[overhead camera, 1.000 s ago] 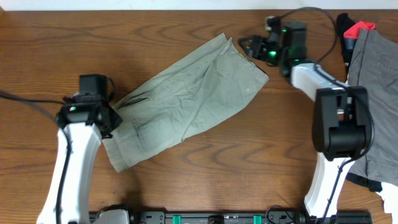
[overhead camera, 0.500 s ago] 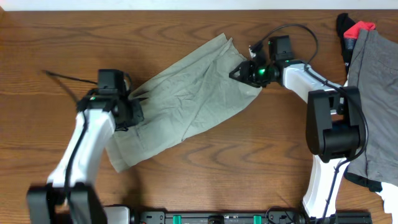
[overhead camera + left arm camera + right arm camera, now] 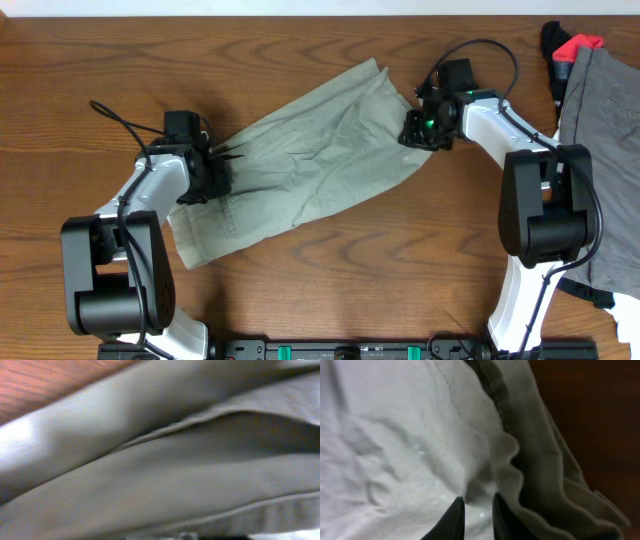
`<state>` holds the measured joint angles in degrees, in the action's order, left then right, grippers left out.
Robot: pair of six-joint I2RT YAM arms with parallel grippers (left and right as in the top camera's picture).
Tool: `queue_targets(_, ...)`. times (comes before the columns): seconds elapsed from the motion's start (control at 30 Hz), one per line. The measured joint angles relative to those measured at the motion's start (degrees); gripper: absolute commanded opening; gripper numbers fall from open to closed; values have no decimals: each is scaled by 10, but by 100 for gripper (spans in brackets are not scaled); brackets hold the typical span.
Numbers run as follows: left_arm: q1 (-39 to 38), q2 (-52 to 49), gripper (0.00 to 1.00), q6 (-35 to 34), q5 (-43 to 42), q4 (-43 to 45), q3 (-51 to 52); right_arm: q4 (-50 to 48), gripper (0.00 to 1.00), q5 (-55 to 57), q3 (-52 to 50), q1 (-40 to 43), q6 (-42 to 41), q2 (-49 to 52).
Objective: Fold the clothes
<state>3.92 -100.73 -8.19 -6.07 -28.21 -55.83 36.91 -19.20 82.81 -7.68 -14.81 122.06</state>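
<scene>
Both arms stretched low over the surface (image 3: 100,80). Left pincer (image 3: 213,172) buried in the shorts (image 3: 310,165), state unreadable. Right pincer (image 3: 476,516) nearly closed, pinching shorts' edge.

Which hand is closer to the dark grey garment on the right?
Right. The right hand is on the khaki cotton shorts' end toward the dark grey garment; the left hand is on their far end.

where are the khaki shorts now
Overhead, the khaki shorts lie diagonally mid-table, from the left arm to the right arm, left of the grey garment.
</scene>
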Motion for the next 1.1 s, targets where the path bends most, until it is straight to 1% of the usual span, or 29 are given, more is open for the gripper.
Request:
queue_targets(0.1, 9, 0, 50, -1, -2, -3, 0, 82, 7, 66, 8, -2, -25, -7)
queue_targets(0.17, 10, 0, 50, -1, -10, -5, -1, 151, 3, 111, 10, -2, -56, -11)
queue_targets(0.3, 9, 1, 51, -1, -28, -9, -1, 249, 2, 148, 8, 3, -90, -12)
queue_targets(0.37, 9, 3, 52, -1, -30, -18, -3, 275, 4, 150, 5, 10, -92, -13)
queue_targets(0.4, 9, 5, 55, -1, -28, -25, -5, 281, 6, 148, 2, 16, -89, -15)
queue_targets(0.47, 12, 10, 57, 1, -25, -42, -14, 281, 13, 130, -8, 28, -74, -25)
queue_targets(0.53, 14, 19, 58, 2, -25, -55, -26, 268, 22, 103, -17, 37, -51, -57)
queue_targets(0.57, 14, 26, 58, 2, -26, -60, -35, 260, 24, 92, -19, 38, -45, -77)
queue_targets(0.63, 15, 46, 58, 2, -37, -67, -54, 236, 22, 72, -19, 38, -31, -135)
queue_targets(0.67, 15, 59, 57, 2, -47, -71, -64, 223, 22, 63, -19, 37, -25, -170)
queue_targets(0.7, 15, 69, 53, 3, -58, -73, -72, 213, 20, 57, -18, 36, -23, -201)
queue_targets(0.77, 10, 95, 38, 1, -87, -74, -83, 194, 18, 47, -14, 33, -16, -260)
queue_targets(0.83, -7, 114, 31, 3, -116, -72, -87, 184, 16, 41, -8, 29, -13, -289)
queue_targets(0.93, -59, 119, 27, 21, -151, -55, -87, 186, 13, 34, -4, 10, -10, -291)
queue_targets(1.03, -123, 110, 25, 57, -170, -33, -87, 209, 11, 30, -5, -12, -12, -255)
queue_targets(1.1, -171, 98, 25, 85, -177, -10, -87, 231, 6, 29, -6, -24, -16, -224)
